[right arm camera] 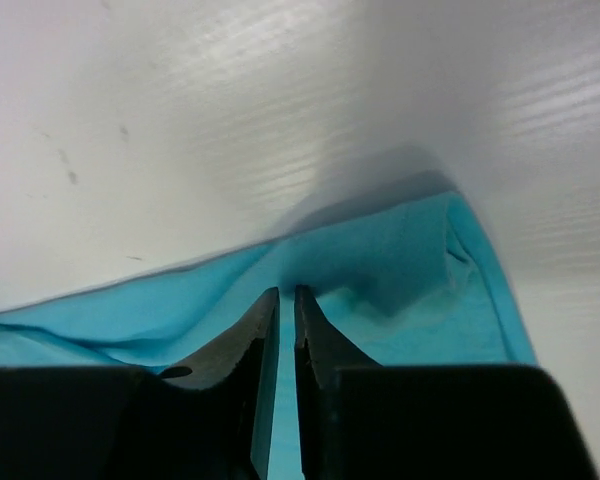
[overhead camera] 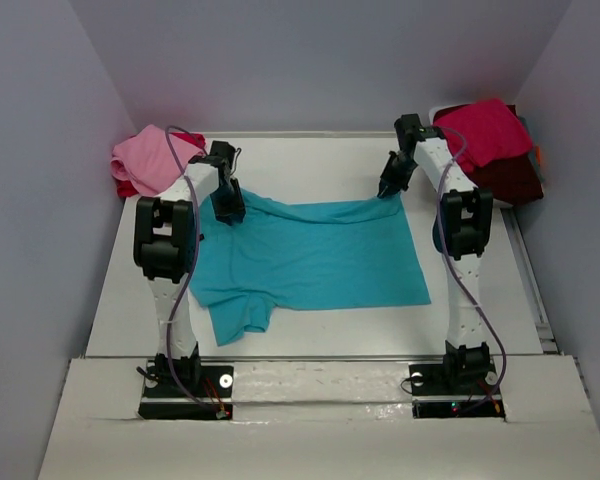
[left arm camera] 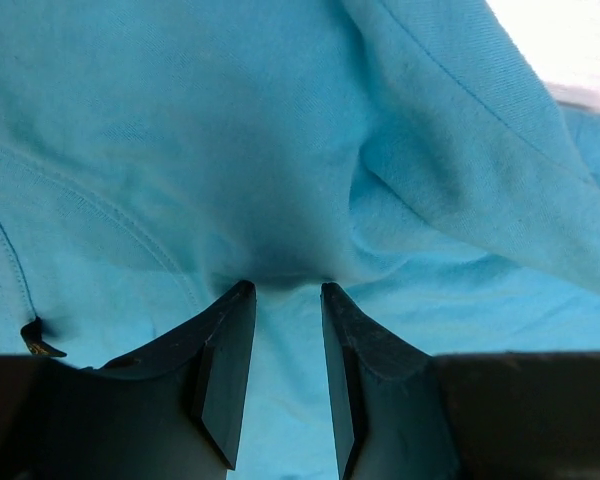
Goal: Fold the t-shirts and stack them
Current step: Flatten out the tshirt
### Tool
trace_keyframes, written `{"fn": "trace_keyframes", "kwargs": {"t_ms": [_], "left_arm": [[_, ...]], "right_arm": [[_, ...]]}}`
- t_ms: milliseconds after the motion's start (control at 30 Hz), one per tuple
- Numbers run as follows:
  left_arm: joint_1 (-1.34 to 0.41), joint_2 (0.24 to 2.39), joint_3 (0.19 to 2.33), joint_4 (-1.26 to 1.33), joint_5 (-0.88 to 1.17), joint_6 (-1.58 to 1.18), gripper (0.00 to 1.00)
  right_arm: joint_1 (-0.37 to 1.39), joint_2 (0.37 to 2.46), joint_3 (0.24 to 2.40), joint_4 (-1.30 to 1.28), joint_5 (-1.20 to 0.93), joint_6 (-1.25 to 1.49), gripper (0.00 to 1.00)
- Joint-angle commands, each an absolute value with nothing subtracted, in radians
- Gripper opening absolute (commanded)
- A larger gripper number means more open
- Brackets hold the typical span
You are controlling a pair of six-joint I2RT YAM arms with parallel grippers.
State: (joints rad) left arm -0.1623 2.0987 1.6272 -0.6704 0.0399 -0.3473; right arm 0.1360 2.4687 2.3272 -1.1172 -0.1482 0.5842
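Turquoise t-shirt (overhead camera: 320, 255) lies spread across the middle of the table (overhead camera: 310, 160), mostly flat. One sleeve sticks out toward the near edge on the left side.

Left end effector (overhead camera: 230, 210) is at the shirt's far-left corner. In the left wrist view, cloth runs between the two fingers (left arm camera: 225, 350) and puckers into a dark crease right at their tips. The jaws stand narrow, pinching a fold of the turquoise fabric.

Right end effector (overhead camera: 388, 188) is at the shirt's far-right corner. From overhead, that corner is drawn up into a point that meets the tips. In the right wrist view the jaws are almost together, with a thin strip of turquoise showing in the slit. The hem is gathered toward them, with bare white table beyond.

Pink t-shirt (overhead camera: 150, 158) is heaped at the far-left corner of the table, close beside the spread shirt.

Red t-shirt (overhead camera: 485, 130) sits on top of a dark maroon t-shirt (overhead camera: 512, 182) at the far-right corner, just beside the right arm
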Motion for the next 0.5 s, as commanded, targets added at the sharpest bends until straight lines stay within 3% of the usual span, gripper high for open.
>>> {"fn": "trace_keyframes", "kwargs": {"t_ms": [0, 100, 300, 467], "left_arm": [[-0.167, 2.003, 1.647, -0.656, 0.045, -0.356, 0.44], [-0.167, 2.000, 1.681, -0.672, 0.025, -0.360, 0.45], [-0.167, 2.006, 1.704, -0.699, 0.009, -0.345, 0.44], [-0.167, 2.011, 1.697, -0.706, 0.009, -0.334, 0.45]], "right_arm": [[0.133, 2.317, 2.157, -1.113, -0.065, 0.566, 0.21], [0.133, 2.214, 2.011, -1.078, -0.031, 0.548, 0.35], [0.133, 2.161, 1.865, -1.031, -0.005, 0.551, 0.37], [0.133, 2.183, 1.874, -1.023, 0.052, 0.552, 0.38]]}}
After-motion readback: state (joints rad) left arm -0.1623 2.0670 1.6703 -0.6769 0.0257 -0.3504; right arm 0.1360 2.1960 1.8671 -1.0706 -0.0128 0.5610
